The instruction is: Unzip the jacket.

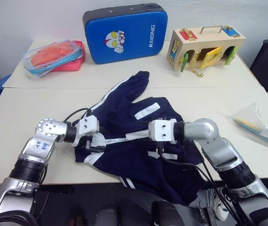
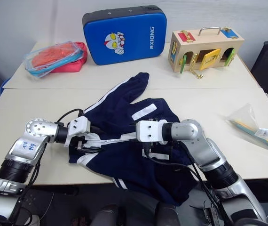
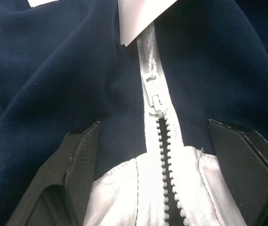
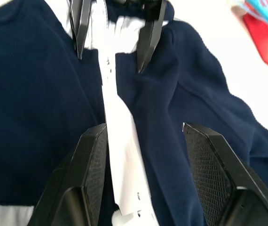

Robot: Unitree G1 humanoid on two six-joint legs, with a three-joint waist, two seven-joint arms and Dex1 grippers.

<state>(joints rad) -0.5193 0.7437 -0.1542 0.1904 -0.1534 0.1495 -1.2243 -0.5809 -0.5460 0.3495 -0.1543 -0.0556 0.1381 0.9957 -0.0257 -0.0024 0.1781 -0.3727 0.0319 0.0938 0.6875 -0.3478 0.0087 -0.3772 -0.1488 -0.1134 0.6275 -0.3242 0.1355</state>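
2 grippers – left, right – jaws spread, straddling jacket zipper

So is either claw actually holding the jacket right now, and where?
No. Both claws are open: the left claw straddles the jacket at its zipper, the right claw straddles a white hang tag.
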